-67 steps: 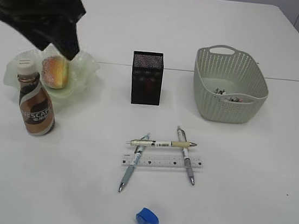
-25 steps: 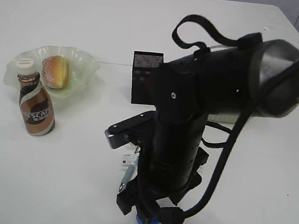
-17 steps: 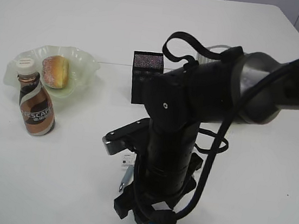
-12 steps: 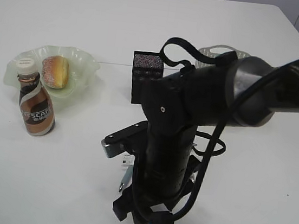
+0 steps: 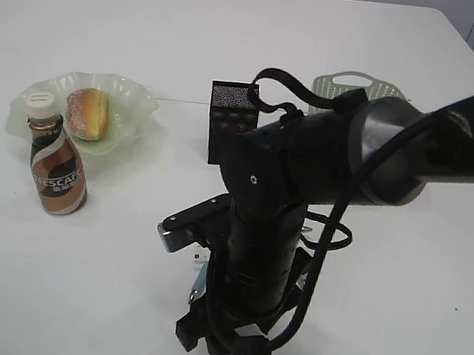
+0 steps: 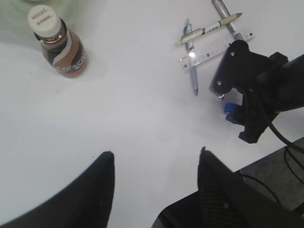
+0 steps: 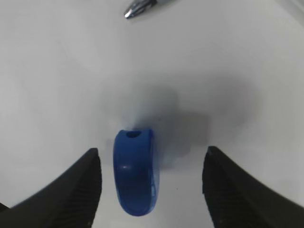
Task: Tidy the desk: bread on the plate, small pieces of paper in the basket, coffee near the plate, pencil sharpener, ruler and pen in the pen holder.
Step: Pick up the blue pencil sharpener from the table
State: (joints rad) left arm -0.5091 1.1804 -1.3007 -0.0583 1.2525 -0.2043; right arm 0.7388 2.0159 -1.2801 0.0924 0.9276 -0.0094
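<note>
Standing at far left: coffee bottle (image 5: 56, 167) beside plate (image 5: 130, 99), bread (image 5: 87, 113) on plate. Left gripper (image 6: 154, 190) spread, empty, above bare table (image 5: 102, 291). Right gripper (image 7: 151, 183) spread wide, straddling blue sharpener (image 7: 134, 171), fingers (image 7: 78, 187) either side, not touching. Pens (image 6: 209, 29) and ruler (image 6: 216, 47) behind it.

I have the right arm (image 5: 333, 168) reaching in from the right and bending steeply down, its wrist nearly vertical above the pencil sharpener (image 7: 134, 171). The right gripper (image 7: 149, 180) hangs directly over the sharpener with its jaws spread wide, one finger (image 7: 80, 183) on each side of it and neither touching it. My left gripper (image 6: 154, 190) is parked well away from the sharpener, up off the table, jaws also apart and holding nothing
</note>
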